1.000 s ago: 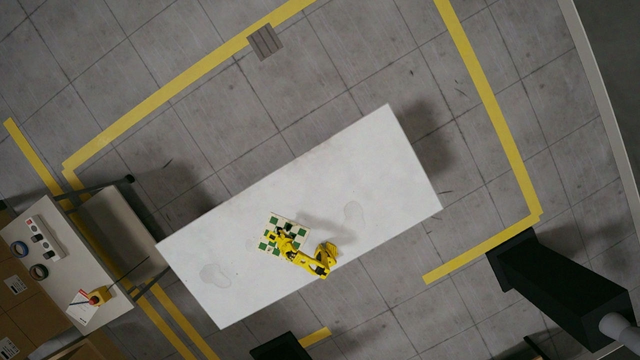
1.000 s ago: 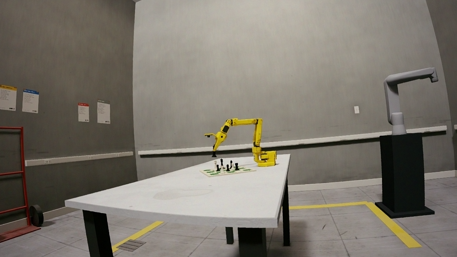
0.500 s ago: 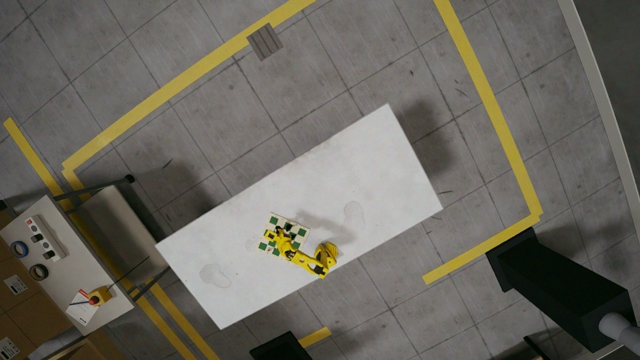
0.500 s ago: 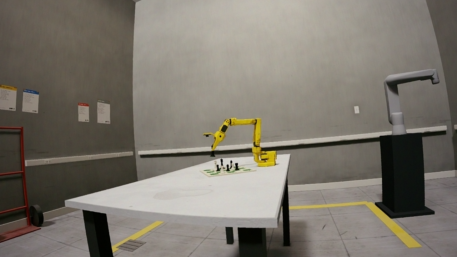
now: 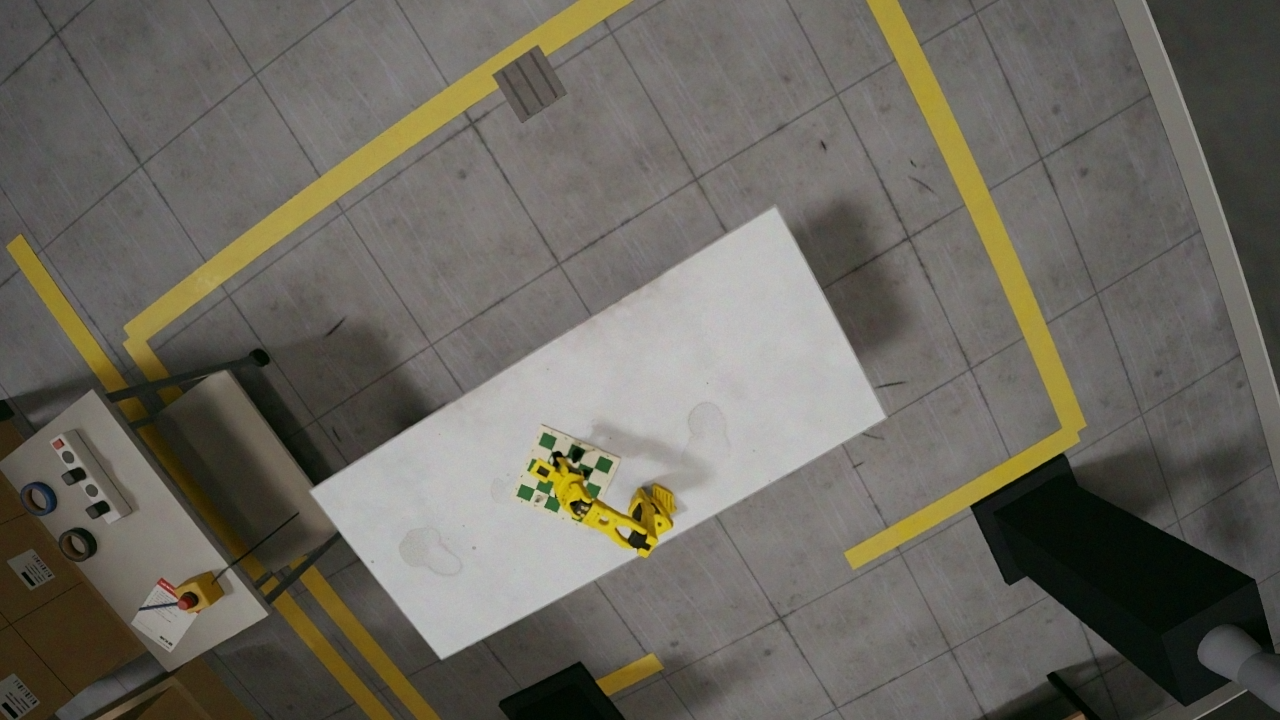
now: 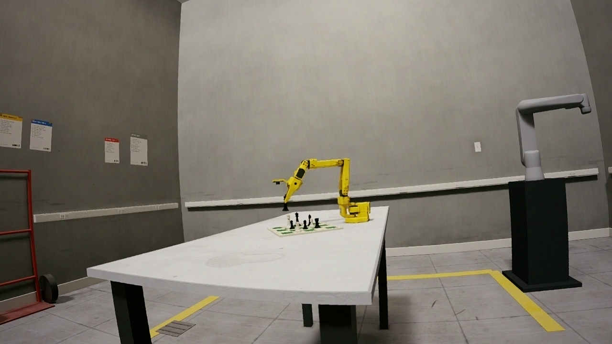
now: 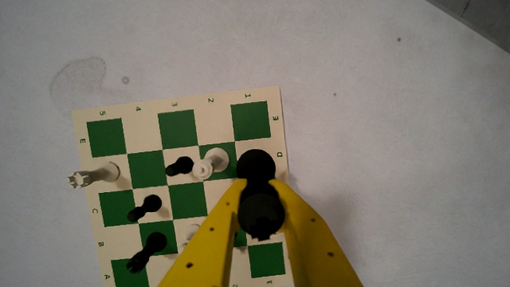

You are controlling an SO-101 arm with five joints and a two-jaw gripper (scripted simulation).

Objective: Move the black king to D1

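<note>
Tightly pinched between the yellow fingers, the black king is hanging in the gripper above the board's right edge near square D1, centre of the wrist frame. Its base is hiding that square, and the fingers are covering the lower rows. Left of it, a white piece and black pawns are standing; farther pieces are fully in frame.

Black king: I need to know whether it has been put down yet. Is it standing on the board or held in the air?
Held in the air. The gripper is shut on the black king, clear above the board.
</note>
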